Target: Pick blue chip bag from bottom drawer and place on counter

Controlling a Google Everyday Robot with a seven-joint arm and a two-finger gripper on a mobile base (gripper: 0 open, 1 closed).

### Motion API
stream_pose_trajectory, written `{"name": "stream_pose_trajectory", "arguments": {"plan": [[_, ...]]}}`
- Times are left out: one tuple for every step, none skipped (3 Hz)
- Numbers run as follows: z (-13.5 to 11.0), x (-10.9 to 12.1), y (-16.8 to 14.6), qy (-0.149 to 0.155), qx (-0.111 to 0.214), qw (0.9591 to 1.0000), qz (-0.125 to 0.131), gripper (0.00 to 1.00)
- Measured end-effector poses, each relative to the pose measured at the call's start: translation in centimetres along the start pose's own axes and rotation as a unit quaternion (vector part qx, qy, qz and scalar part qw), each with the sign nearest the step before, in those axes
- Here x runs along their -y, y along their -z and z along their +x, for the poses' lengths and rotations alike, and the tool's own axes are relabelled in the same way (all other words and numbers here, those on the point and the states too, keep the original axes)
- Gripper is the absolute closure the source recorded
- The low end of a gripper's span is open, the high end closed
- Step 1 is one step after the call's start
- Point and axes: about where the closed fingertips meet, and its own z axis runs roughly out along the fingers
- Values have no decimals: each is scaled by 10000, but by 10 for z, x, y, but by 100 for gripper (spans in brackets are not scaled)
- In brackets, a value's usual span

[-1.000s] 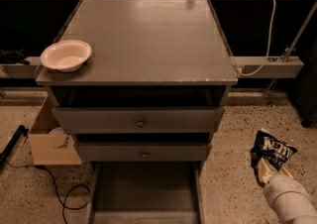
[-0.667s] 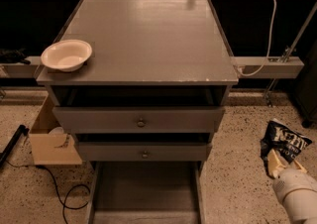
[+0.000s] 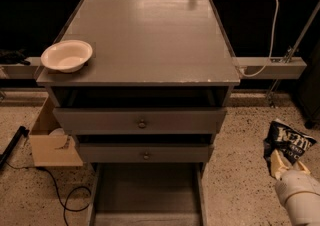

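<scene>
The blue chip bag (image 3: 289, 141) hangs in the air at the lower right, to the right of the cabinet and below counter height. My gripper (image 3: 283, 163) is shut on the bag's lower end, with the white arm (image 3: 300, 195) coming in from the bottom right corner. The bottom drawer (image 3: 147, 192) is pulled open at the bottom centre, and its grey floor shows bare. The counter (image 3: 150, 40) is the flat grey cabinet top, up and to the left of the bag.
A white bowl (image 3: 66, 55) sits on the counter's front left corner. Two upper drawers with knobs (image 3: 142, 123) stand slightly open. A cardboard box (image 3: 50, 142) and a black cable (image 3: 60, 195) lie on the floor at left. A white cable (image 3: 270, 30) and rail (image 3: 272, 65) are at right.
My gripper has carried the blue chip bag a little up and to the right, away from the cabinet. The drawers and bowl have not moved.
</scene>
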Motion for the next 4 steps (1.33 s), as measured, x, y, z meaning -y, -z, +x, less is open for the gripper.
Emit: {"name": "stream_pose_trajectory", "arguments": {"plan": [[-23, -17, 7, 227, 362, 9990, -101, 100], [-69, -48, 17, 448, 907, 9944, -319, 100], [-121, -100, 37, 716, 1555, 9825, -728, 100], [-121, -100, 37, 716, 1557, 9825, -731, 100]]}}
